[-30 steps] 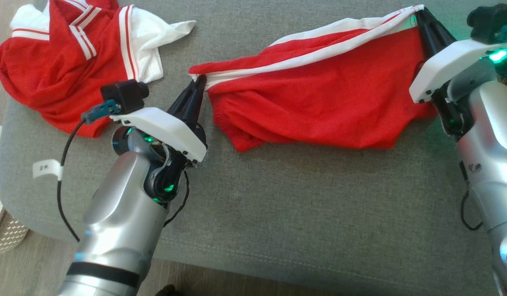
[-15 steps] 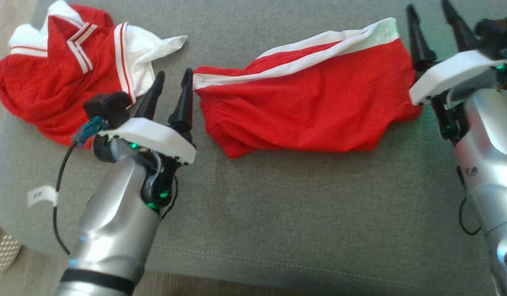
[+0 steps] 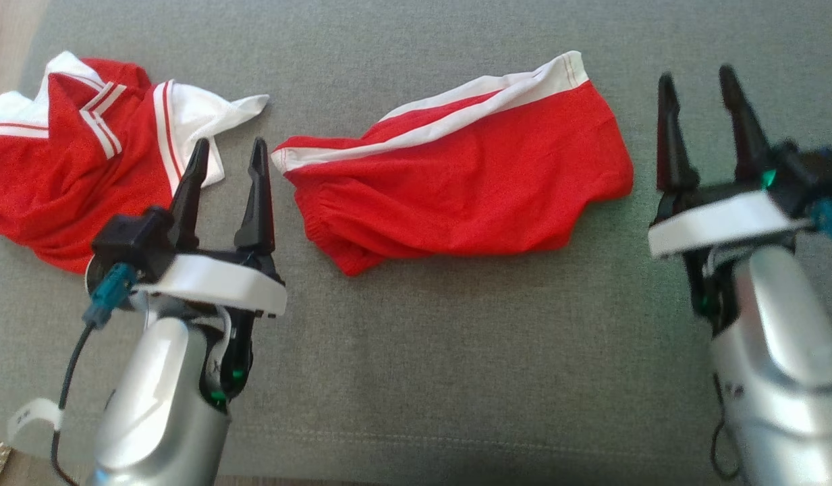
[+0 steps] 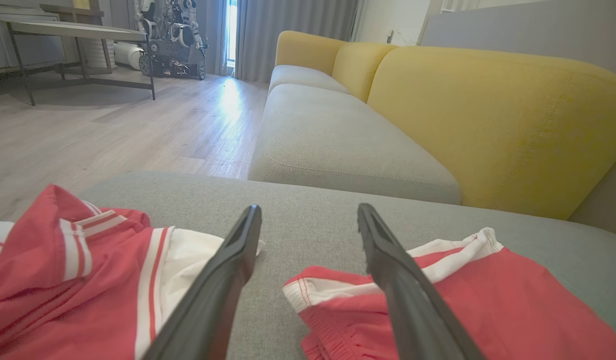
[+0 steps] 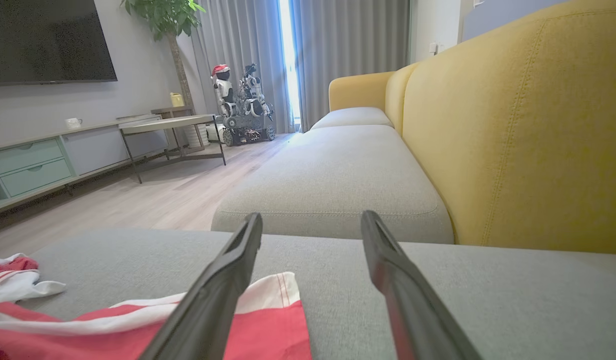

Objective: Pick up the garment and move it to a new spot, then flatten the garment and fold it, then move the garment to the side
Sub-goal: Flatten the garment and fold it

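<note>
Both ends of the red shorts [image 3: 456, 196] have just been released; they are being left bunched on the grey seat cushion [image 3: 416, 351], between the left gripper [image 3: 230, 145] and right gripper [image 3: 696, 75], whose jaws are apart and empty. Flattening is likely being set up next.

A grey fabric seat cushion [image 3: 422, 378] carries everything, with a stitched seam [image 3: 389, 437] running along its near edge. A pair of red shorts [image 3: 469, 182] lies spread across its middle, a white band along the far side and the gathered waist at the left end. At the cushion's left edge sits a red and white shirt [image 3: 71, 175] in a crumpled heap, one white sleeve reaching towards the shorts. The two garments lie near each other but apart, with bare grey fabric between them.
</note>
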Controlling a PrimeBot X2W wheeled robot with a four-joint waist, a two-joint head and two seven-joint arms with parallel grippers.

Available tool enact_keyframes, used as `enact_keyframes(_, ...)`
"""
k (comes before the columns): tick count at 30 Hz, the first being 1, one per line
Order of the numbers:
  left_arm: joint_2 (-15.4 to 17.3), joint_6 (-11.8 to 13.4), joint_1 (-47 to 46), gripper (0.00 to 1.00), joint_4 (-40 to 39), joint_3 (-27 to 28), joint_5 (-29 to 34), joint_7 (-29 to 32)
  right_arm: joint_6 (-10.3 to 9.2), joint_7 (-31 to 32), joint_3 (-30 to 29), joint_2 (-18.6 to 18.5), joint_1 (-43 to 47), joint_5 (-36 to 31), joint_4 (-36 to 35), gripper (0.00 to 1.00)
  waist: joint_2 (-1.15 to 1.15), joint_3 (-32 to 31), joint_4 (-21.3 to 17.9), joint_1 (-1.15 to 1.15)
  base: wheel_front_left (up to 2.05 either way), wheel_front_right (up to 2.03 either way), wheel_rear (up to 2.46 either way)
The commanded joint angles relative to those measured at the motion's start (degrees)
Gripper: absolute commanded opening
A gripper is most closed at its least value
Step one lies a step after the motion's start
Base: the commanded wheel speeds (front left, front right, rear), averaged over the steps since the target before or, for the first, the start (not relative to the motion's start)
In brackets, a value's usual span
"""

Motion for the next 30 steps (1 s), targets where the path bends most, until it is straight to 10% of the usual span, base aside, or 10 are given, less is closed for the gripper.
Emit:
enact_keyframes(1,1.59,0.56,-0.21,1.00,-2.61,2.58,1.06,-0.68,0.20,-0.51,0.38,1.46,2.14,-1.13,-3.85,1.00,0.00,-0.45,-0.24,0.00,0.00,0.00,0.00)
enact_keyframes(30,0.86,-0.85,3.64,1.00,-0.40,3.39,5.03,-0.69,0.20,5.57,-3.41,5.10,13.80,-4.39,-14.46,1.00,0.00,-1.75,0.11,0.00,0.00,0.00,0.00)
